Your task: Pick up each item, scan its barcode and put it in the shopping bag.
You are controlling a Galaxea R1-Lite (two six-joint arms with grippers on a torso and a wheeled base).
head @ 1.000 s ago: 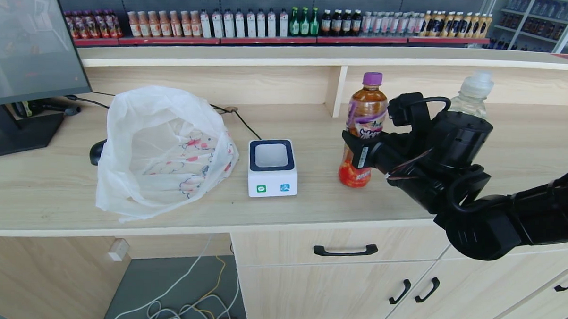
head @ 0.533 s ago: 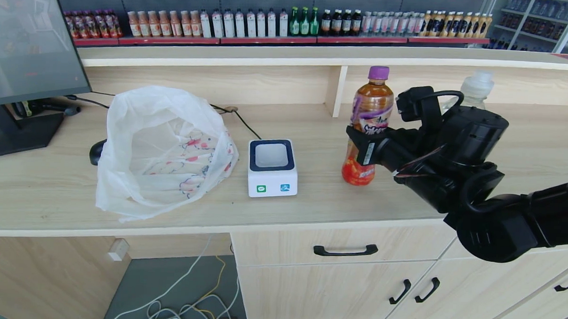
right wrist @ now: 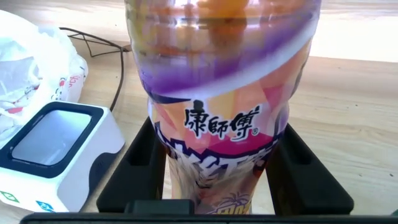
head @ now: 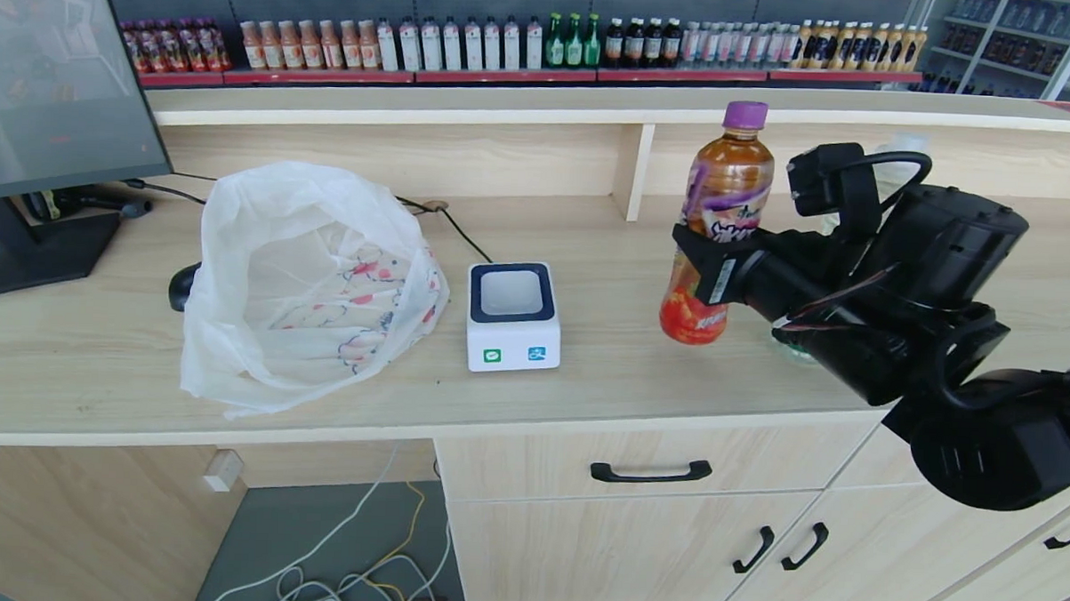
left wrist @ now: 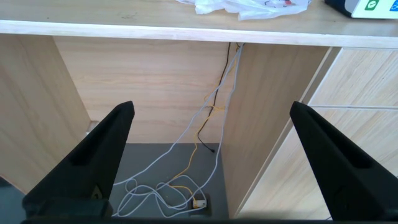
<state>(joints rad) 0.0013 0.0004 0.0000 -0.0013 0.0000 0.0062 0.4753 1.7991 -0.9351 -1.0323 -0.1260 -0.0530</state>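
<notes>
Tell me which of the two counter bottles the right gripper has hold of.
The orange-brown plastic drink bottle with the purple cap, clamped in the right gripper. The clear pale-capped bottle stands ungripped farther back.

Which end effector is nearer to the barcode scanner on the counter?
Right. The right end effector, clamped on the bottle, is beside the scanner above the counter; the left end effector is open, below the counter edge.

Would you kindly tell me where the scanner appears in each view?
Head view: scanner on counter, between bag and bottle.
Left wrist view: scanner at counter edge, next to bag.
Right wrist view: scanner beside bottle, bag behind it.
Shared landmark: the bag.
</notes>
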